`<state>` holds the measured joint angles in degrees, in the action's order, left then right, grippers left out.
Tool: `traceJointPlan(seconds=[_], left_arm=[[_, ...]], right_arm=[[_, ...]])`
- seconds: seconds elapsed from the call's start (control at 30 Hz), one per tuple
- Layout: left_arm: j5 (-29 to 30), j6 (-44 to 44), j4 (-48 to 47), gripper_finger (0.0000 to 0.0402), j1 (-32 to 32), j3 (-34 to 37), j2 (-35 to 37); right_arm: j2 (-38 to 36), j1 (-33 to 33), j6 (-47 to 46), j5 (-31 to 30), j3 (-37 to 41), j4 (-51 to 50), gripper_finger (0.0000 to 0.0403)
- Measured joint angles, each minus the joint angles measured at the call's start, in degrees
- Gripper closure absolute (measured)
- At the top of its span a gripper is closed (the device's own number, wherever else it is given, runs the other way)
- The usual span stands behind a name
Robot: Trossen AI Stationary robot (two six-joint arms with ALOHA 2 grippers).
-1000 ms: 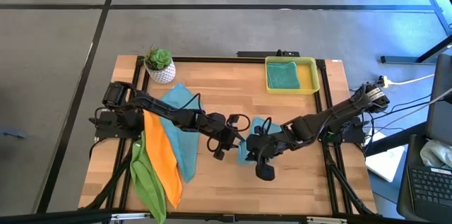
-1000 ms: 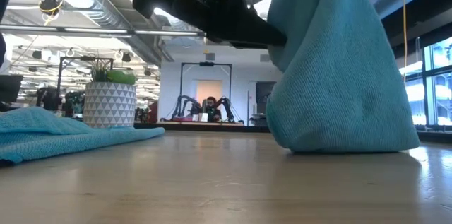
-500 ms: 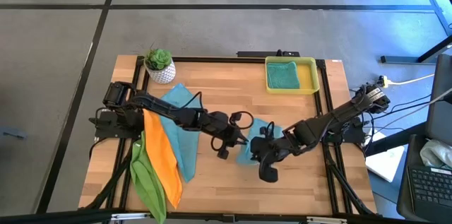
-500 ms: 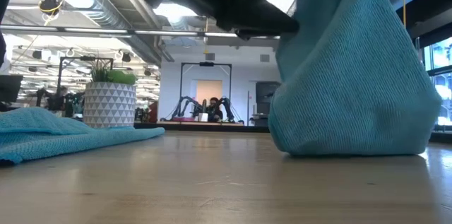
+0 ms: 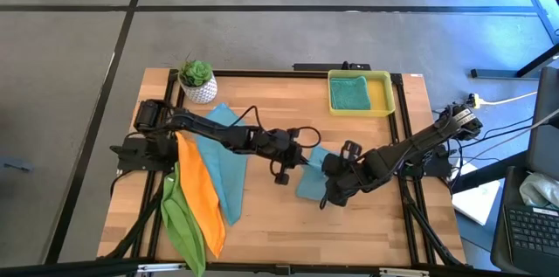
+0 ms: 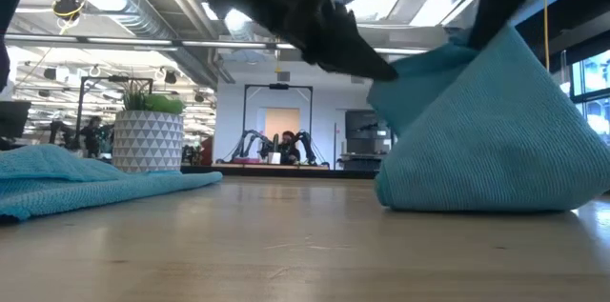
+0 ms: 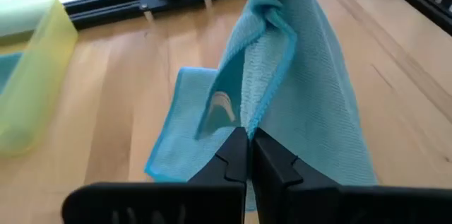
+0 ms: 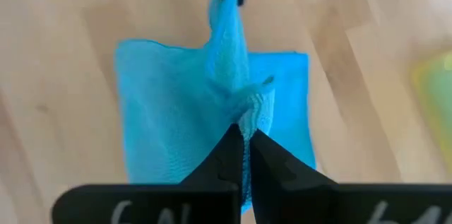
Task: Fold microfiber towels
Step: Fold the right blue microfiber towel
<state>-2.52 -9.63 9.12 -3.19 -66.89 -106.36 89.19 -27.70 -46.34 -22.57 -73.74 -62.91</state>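
Observation:
A teal towel (image 5: pixel 311 183) stands as a low tent mid-table, its lower part (image 6: pixel 477 183) resting on the wood. My left gripper (image 5: pixel 305 162) is shut on it from the left, and my right gripper (image 5: pixel 331 186) is shut on it from the right. A cloth ridge runs between them. At the table's left lie another teal towel (image 5: pixel 224 168), an orange one (image 5: pixel 200 197) and a lime green one (image 5: pixel 179 221), overlapping. A folded teal towel (image 5: pixel 349 93) lies in the yellow tray (image 5: pixel 384 93). My left gripper pinches the towel's hemmed edge (image 7: pixel 258 114) between its two fingers, slanting down from the table's left. The cloth climbs from there toward the other gripper. The towel's lower part stays on the table. My right gripper pinches a bunched piece of the towel's edge (image 8: pixel 248 119) between its two fingers, pointing steeply down from the right. Several layers seem gathered there. The cloth falls away on both sides onto the table, with the ridge running to my left gripper.
A potted plant (image 5: pixel 197 80) stands at the far left corner. The yellow tray sits at the far right. Bare wood lies in front of the held towel toward the near edge (image 5: pixel 279 233).
My left gripper has moved right to the teal towel and shut on its edge. My right gripper has tipped more steeply down and shifted toward the right edge. The towel's peak has sunk, and the cloth now spreads into a wider, lower tent.

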Motion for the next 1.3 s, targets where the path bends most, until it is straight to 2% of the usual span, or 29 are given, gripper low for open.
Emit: traceJointPlan(seconds=[0.2, 0.4, 0.57, 0.73, 0.93, 1.07, 1.17, 1.3], left_arm=[[-1.5, 0.5, 2.2, 0.0400, 1.1, -1.2, -4.3], [-1.1, 0.4, 2.2, 0.0401, 1.1, -6.6, -8.0], [-1.1, 0.5, 2.0, 0.0400, 1.2, -10.5, -9.6], [0.0, 0.5, 1.9, 0.0400, 2.3, -11.3, -10.9], [0.3, 1.7, -1.8, 0.0401, 4.3, -11.3, -11.5], [2.2, 1.7, -3.1, 0.0401, 4.9, -11.3, -11.4], [2.5, 1.7, -3.1, 0.0400, 5.2, -11.3, -11.3], [3.5, 1.7, -3.0, 0.0399, 5.5, -11.3, -11.3]], right_arm=[[0.0, 0.0, -0.2, -0.1, 2.8, -0.5, 0.0391], [0.0, 0.0, -0.7, -0.3, 7.3, 0.3, 0.0391], [0.0, 0.0, 7.8, -2.2, 6.5, 0.2, 0.0391], [0.0, 1.0, 14.8, -5.2, 5.3, 1.3, 0.0391], [0.0, 2.4, 19.4, -5.5, 5.2, 5.5, 0.0391], [0.0, 2.4, 20.9, -8.9, 5.2, 6.8, 0.0391], [0.0, 2.5, 20.8, -9.6, 5.2, 6.4, 0.0391], [0.0, 2.9, 12.0, -9.0, 7.6, 2.2, 0.0391]])
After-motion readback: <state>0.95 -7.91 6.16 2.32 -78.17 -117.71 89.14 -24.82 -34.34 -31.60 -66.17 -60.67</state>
